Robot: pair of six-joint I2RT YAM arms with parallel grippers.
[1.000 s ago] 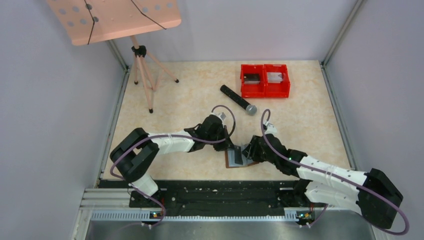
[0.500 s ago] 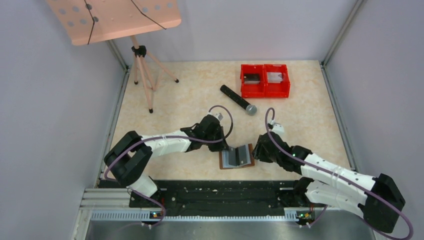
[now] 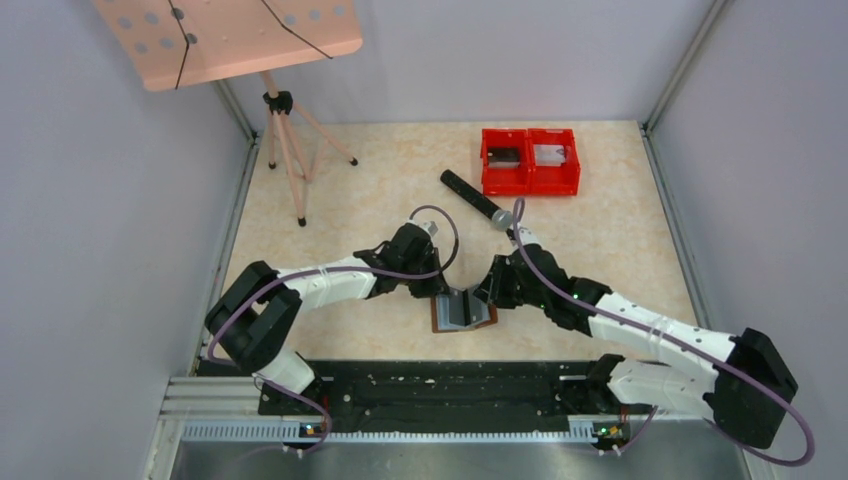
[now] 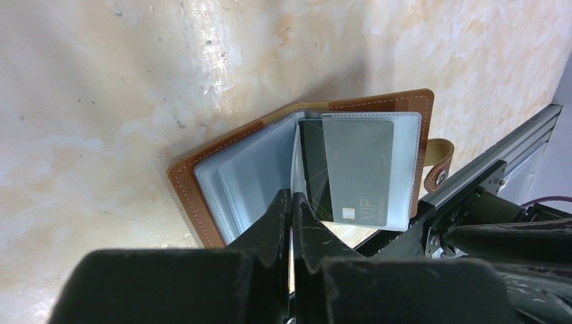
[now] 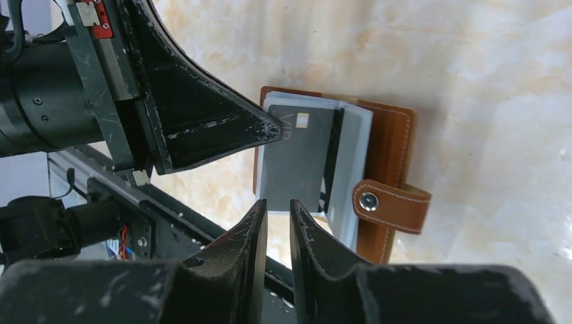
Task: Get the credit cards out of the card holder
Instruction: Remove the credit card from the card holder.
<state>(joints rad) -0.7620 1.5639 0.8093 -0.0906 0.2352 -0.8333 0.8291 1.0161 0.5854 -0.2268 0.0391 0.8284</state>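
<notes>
left claw [image 4: 291, 202] pinched shut on edge of clear sleeve [image 4: 294, 169], propping it up. card holder [image 5: 391, 145] open on table [image 4: 101, 101] at near edge, between both claws, tab [image 5: 391, 202] undone. grey card [image 5: 297, 158] in its pocket, not out yet. right claw [image 5: 276, 206] a narrow slit apart, tips raised above card, no hold evident. looks like setup for first pull. next: seat right tips over card edge, pinch, slide straight out along pocket, left pinning holder against drag.

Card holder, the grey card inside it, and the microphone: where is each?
card holder [image 5: 391, 148], right wrist view, brown leather cover.
grey card [image 4: 357, 169], left wrist view, middle of its face.
microphone [image 3: 468, 195], top view, black handle.
</notes>
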